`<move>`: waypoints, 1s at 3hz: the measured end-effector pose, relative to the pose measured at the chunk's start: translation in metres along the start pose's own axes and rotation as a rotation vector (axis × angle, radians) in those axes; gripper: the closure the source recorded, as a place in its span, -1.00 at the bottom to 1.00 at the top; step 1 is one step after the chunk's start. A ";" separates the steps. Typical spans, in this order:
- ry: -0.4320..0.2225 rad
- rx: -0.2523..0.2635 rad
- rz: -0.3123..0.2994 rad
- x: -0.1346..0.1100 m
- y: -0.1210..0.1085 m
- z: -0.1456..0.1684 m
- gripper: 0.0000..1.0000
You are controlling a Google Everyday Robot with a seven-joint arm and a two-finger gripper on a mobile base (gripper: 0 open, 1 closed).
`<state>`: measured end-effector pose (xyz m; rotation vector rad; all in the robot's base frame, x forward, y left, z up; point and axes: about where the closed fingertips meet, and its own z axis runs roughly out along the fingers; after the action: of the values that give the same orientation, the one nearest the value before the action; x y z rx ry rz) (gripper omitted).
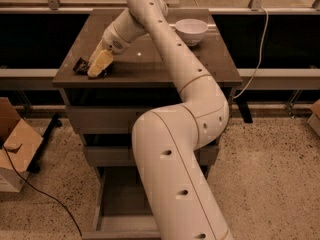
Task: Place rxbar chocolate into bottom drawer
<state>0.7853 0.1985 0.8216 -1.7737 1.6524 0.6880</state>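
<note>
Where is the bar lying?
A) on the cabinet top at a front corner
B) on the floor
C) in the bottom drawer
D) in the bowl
A: the bar lies on the cabinet top by its front edge, with the end effector down at it; the bowl stands at the back.
</note>
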 end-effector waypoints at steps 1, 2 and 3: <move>0.000 0.000 0.000 0.000 0.000 0.000 1.00; 0.000 0.000 0.000 0.000 0.000 0.000 0.62; 0.000 0.000 0.000 0.000 0.000 0.000 0.00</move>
<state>0.7853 0.1986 0.8216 -1.7737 1.6524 0.6880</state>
